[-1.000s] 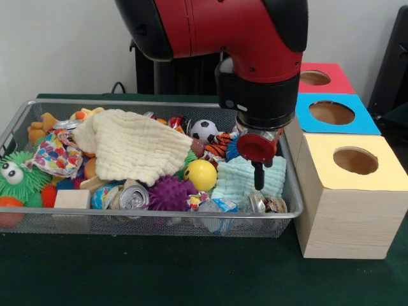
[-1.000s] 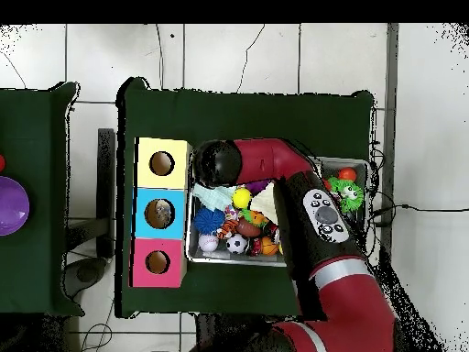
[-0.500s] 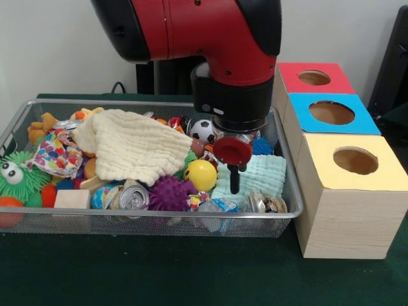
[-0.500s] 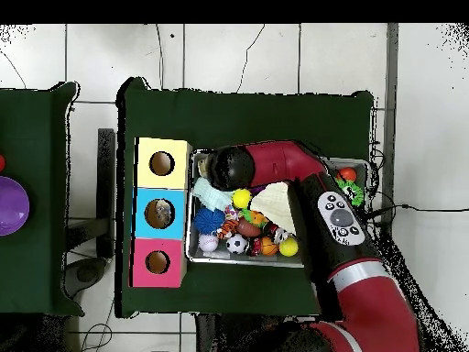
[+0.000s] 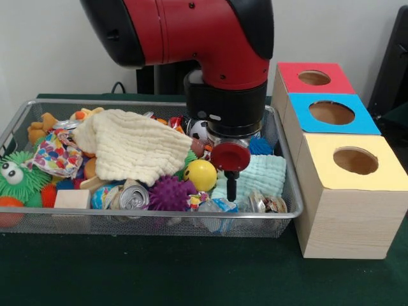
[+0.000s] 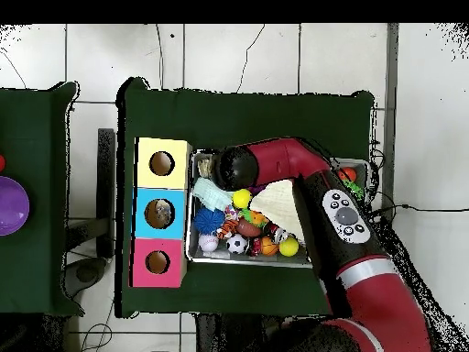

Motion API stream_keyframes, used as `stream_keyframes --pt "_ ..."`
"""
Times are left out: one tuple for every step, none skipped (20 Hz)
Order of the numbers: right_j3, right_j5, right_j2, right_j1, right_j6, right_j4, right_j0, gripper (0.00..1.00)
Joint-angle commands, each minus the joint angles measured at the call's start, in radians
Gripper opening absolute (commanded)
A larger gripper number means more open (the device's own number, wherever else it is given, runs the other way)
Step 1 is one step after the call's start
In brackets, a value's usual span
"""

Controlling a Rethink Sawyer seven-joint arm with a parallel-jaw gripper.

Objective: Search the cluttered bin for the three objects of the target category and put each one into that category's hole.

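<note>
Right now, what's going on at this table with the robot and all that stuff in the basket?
A red robot arm hangs over a wire bin crammed with toys, balls, cans and cloths. Its claw hovers just above a pale green cloth near the bin's end beside three wooden boxes, yellow, blue and red, each with a round hole. It carries nothing that I can see.

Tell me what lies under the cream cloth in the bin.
The cream cloth drapes over toys; a few of them peek out around its edges. The rest is covered.
</note>
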Motion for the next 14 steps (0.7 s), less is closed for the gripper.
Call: stream_keyframes --pt "-0.023 -0.047 0.120 0.084 -0.298 -0.116 0.001 1.00" --pt "-0.022 -0.046 0.114 0.082 -0.282 -0.123 0.008 1.00" --pt "-0.018 -0.040 0.123 0.086 -0.280 -0.120 0.008 1.00" --pt "-0.015 -0.033 0.131 0.091 -0.278 -0.116 0.007 1.00" --pt "-0.021 -0.027 0.129 0.089 -0.264 -0.119 0.017 1.00" --pt "-0.019 -0.025 0.135 0.093 -0.264 -0.118 0.015 1.00" --pt "-0.028 -0.013 0.136 0.101 -0.259 -0.117 0.022 1.00" --pt "-0.031 -0.009 0.137 0.102 -0.255 -0.121 0.025 1.00" --pt "-0.036 -0.004 0.134 0.101 -0.254 -0.126 0.029 1.00" --pt "-0.037 -0.002 0.135 0.102 -0.254 -0.129 0.030 1.00" --pt "-0.039 -0.001 0.140 0.101 -0.266 -0.131 0.021 1.00" --pt "-0.038 0.003 0.143 0.100 -0.268 -0.132 0.019 1.00" --pt "-0.033 0.011 0.145 0.093 -0.269 -0.130 0.015 1.00" --pt "-0.029 0.019 0.147 0.085 -0.271 -0.128 0.011 1.00"
